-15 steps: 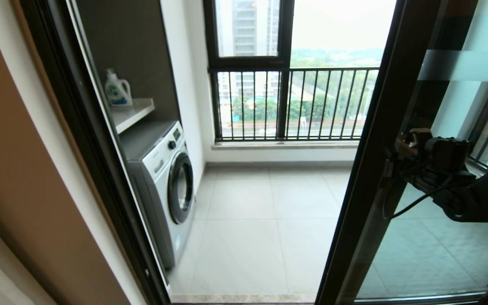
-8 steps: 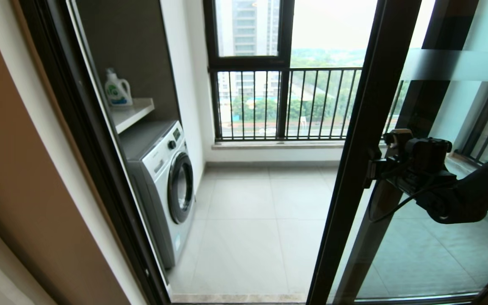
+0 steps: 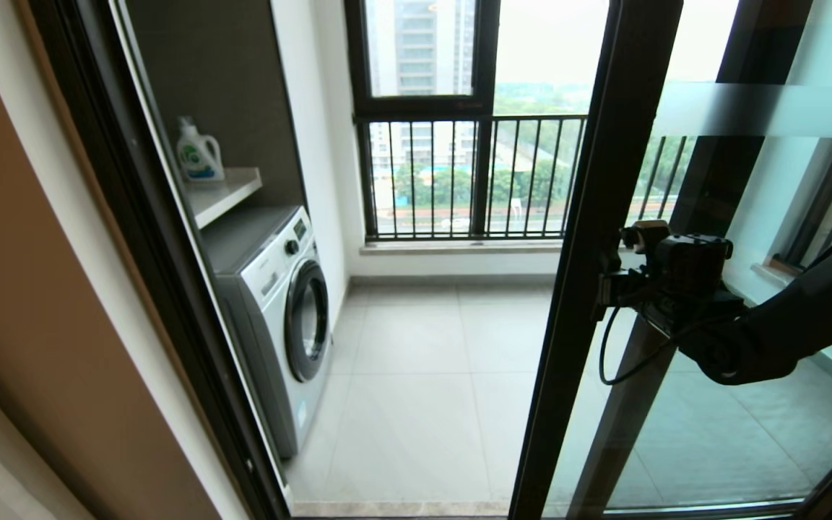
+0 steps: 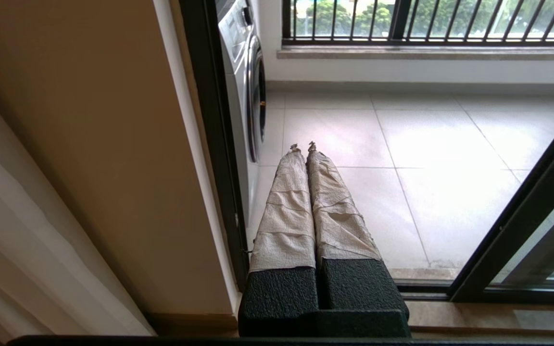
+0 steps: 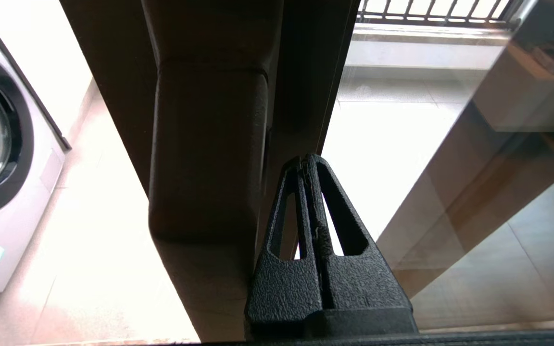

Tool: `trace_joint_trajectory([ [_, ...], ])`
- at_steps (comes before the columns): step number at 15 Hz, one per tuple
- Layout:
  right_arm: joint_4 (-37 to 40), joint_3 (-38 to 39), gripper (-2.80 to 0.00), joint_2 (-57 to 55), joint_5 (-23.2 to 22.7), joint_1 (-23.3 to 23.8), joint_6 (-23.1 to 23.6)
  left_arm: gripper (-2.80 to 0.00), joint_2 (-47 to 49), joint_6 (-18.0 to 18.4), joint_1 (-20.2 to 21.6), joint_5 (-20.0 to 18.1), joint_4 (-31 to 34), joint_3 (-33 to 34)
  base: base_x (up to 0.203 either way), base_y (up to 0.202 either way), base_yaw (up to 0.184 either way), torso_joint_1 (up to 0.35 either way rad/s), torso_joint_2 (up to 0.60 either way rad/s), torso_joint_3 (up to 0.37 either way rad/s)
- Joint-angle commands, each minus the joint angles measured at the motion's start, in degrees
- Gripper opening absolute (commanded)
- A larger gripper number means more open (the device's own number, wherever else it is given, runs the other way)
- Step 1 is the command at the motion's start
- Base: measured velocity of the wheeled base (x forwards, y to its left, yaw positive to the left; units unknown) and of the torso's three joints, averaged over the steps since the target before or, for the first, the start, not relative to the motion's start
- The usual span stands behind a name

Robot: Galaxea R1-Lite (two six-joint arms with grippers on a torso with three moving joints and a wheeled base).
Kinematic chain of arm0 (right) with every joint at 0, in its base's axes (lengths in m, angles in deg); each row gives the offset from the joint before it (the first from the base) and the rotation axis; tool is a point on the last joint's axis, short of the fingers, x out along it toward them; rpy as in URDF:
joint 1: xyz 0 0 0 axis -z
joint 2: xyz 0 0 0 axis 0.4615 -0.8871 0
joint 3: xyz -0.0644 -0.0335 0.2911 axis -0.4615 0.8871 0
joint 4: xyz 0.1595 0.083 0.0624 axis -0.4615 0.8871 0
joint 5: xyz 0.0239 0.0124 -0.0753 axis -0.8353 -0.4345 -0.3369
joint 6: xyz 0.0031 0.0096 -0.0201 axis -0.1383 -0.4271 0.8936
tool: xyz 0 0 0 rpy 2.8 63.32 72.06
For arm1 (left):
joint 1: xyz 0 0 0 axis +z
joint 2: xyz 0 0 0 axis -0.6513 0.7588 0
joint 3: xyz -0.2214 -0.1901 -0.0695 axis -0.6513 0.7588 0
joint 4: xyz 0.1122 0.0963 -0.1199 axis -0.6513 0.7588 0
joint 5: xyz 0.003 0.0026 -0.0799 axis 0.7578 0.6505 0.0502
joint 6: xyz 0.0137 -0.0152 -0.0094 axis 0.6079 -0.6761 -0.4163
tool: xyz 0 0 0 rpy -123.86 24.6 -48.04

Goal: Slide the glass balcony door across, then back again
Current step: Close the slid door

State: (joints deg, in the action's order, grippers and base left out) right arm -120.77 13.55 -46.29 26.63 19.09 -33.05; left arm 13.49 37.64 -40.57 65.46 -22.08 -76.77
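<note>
We find the glass balcony door (image 3: 589, 238) standing at about 3 o'clock in the head view, its dark leading stile running top to bottom, with a wide gap between it and the jamb (image 3: 149, 238) at 9 o'clock. The frosted band (image 3: 763, 110) crosses its glass high up at 2 o'clock; any print on it is too faint for us to read.

Our right gripper (image 3: 607, 278) sits against the stile at mid-height. In the right wrist view its fingers (image 5: 306, 206) are pressed together with nothing between them, tips tucked in beside the dark bar handle (image 5: 209, 144). We judge it is pushing the door with closed fingers, not clamping anything.

Our left gripper (image 4: 301, 146) is parked low near the jamb, its wrapped fingers together, idle.

Progress, as we read it: one slide is under way and unfinished, the doorway more open than closed. We cannot say which of the two passes this is.

Room: the tiled floor (image 3: 423, 383) across the opening is bare. The washing machine (image 3: 279, 318) stands inside the balcony at 8 o'clock, behind the track line. The parked left gripper beside the jamb is the one thing to watch near the track's end.
</note>
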Motion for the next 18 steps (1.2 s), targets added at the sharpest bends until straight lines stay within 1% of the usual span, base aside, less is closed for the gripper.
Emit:
trace_joint_trajectory([
  [1, -0.4, -0.5, -2.8, -0.3, 0.1, -1.7, 0.1, -2.8, 0.1, 0.0, 0.0, 0.0, 0.0, 0.0, 0.0, 0.0, 0.0, 0.0, 0.0, 0.0],
  [5, -0.4, -0.8, -2.8, -1.1, 1.7, -4.3, 0.0, -2.8, 0.0, 0.0, 0.0, 0.0, 0.0, 0.0, 0.0, 0.0, 0.0, 0.0, 0.0, 0.0],
  [7, -0.4, -1.2, -2.8, -1.4, 1.8, -5.6, 0.0, -2.8, 0.0, 0.0, 0.0, 0.0, 0.0, 0.0, 0.0, 0.0, 0.0, 0.0, 0.0, 0.0],
  [9, -0.3, -2.5, -2.8, -2.3, 2.4, -7.2, -0.1, -2.8, 0.1, 0.0, 0.0, 0.0, 0.0, 0.0, 0.0, 0.0, 0.0, 0.0, 0.0, 0.0],
  [11, -0.4, -4.4, -2.8, -3.6, 4.7, -9.2, -0.2, -2.8, 0.1, 0.0, 0.0, 0.0, 0.0, 0.0, 0.0, 0.0, 0.0, 0.0, 0.0, 0.0],
  [18, -0.1, -8.0, -2.8, -5.6, 6.1, -14.6, -0.3, -2.8, 0.0, 0.0, 0.0, 0.0, 0.0, 0.0, 0.0, 0.0, 0.0, 0.0, 0.0, 0.0],
])
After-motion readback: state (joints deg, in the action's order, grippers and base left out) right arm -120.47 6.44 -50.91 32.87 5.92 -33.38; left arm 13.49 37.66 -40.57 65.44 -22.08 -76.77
